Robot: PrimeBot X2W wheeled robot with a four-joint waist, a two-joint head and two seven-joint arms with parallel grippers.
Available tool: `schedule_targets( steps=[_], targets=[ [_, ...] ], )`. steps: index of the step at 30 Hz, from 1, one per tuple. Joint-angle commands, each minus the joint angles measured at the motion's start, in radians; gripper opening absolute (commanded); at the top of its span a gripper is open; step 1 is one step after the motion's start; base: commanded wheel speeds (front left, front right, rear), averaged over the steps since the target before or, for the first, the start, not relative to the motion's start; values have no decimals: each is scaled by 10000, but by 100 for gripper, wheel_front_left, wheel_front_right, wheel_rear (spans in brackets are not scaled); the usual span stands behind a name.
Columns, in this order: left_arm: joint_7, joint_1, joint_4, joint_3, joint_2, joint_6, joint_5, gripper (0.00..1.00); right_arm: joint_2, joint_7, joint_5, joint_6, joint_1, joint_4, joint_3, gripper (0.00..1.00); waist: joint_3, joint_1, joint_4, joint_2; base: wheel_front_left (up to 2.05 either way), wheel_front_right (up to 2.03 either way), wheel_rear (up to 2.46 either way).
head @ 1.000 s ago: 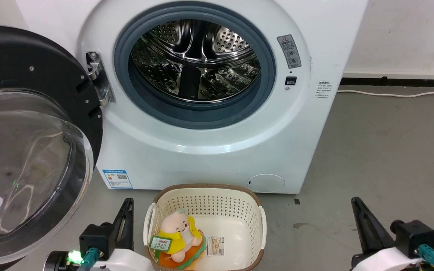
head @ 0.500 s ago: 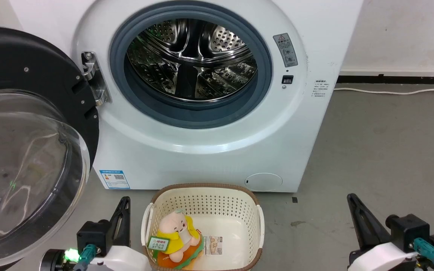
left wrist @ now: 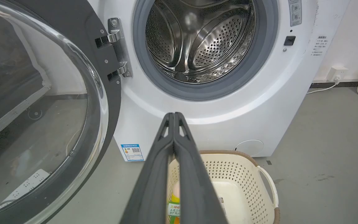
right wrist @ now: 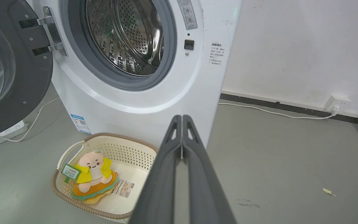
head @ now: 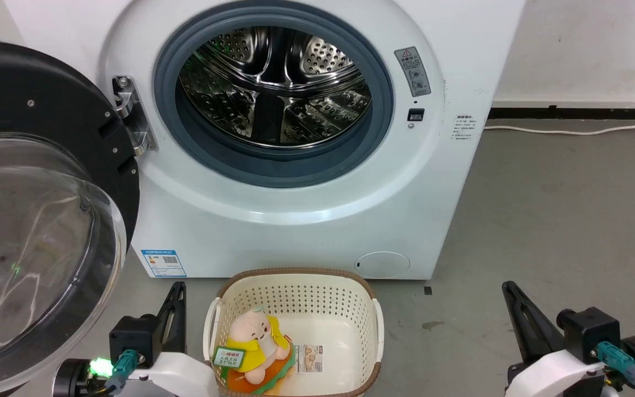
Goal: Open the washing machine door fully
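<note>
The door [head: 25, 94] is hanging wide open at the washer's [head: 295, 226] left side, on its hinge [head: 130, 116]. The left fingers [left wrist: 158, 174] and right fingers [right wrist: 166, 174] are lying pressed together, holding nothing, either side of the basket [head: 295, 281]. A blue QR sticker [head: 163, 263] and a grey warning-triangle label [head: 412, 71] are showing on the washer, their print too small to read.

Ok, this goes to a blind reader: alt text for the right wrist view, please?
The washing machine door stands swung open left of the white washing machine, baring its steel drum. The right hand, shut, rises in front beside a basket holding a plush toy.
</note>
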Motion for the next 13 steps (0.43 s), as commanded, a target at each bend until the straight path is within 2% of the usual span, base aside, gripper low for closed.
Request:
schedule_targets(
  steps=[1, 13],
  targets=[
    [82, -160, -52, 70, -14, -47, 60, 0, 33, 72, -95, 8, -201, -50, 24, 0, 4, -1, -10, 0, 0, 0, 0],
    [166, -194, -81, 122, -24, -57, 105, 0, 34, 156, -162, 8, -253, -57, 39, 0, 15, -1, -41, 0, 0, 0, 0]
  ],
)
